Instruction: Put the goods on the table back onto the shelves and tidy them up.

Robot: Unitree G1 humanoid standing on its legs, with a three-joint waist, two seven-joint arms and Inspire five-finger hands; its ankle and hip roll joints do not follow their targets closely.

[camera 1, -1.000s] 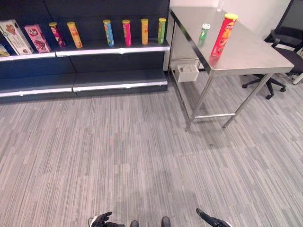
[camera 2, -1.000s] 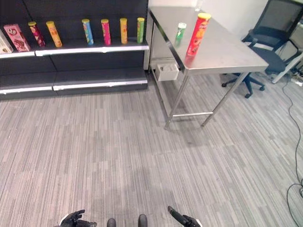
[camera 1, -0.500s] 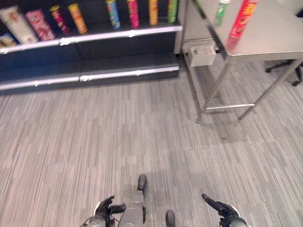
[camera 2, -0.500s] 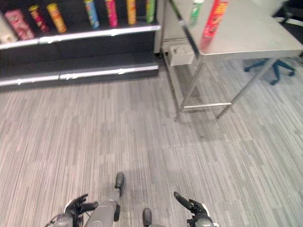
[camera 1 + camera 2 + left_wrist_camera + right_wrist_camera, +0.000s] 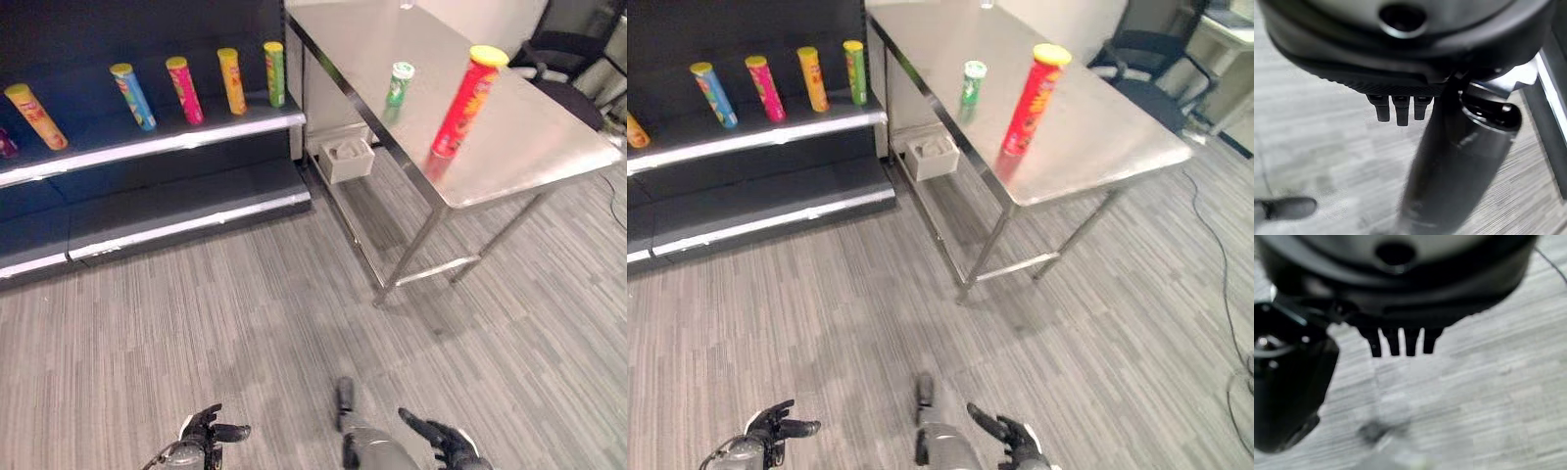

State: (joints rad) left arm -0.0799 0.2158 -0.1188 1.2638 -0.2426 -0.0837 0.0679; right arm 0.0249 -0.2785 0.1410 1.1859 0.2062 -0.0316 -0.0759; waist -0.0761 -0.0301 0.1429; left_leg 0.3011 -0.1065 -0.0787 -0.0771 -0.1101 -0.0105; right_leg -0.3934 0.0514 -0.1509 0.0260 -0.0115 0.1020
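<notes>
Goods on the surface, where exactly?

Up at 2 o'clock on the steel surface (image 5: 549,137): tall red can (image 5: 463,102), upright, near the front edge. Small green can (image 5: 398,83) at 1 o'clock, upright too, well apart from the red one and closer to the shelf side.

And the shelf?

Over at 10 to 11 o'clock, dark shelf (image 5: 147,147) with a pale front strip. Holds a row of upright, slightly tilted cans: orange can (image 5: 35,116), blue can (image 5: 132,96), pink can (image 5: 184,90), yellow can (image 5: 231,81), then green shelf can (image 5: 274,73) at the end nearest the surface. Lower shelf board below, bare as far as visible.

Anything under the surface?

White box (image 5: 346,160) on the floor at 12 o'clock, just beside the far leg frame. Office chair (image 5: 558,59) beyond the far side, at 2 o'clock.

Left robot hand?

Low at 7 o'clock, left robot hand (image 5: 201,431) over the grey striped carpet (image 5: 245,323), fingers loosely spread, thumb sticking out, holding nothing.

Right robot hand?

Low at 5 o'clock, right robot hand (image 5: 446,446), fingers stretched out and spread, empty as well. Well apart from both goods.
</notes>
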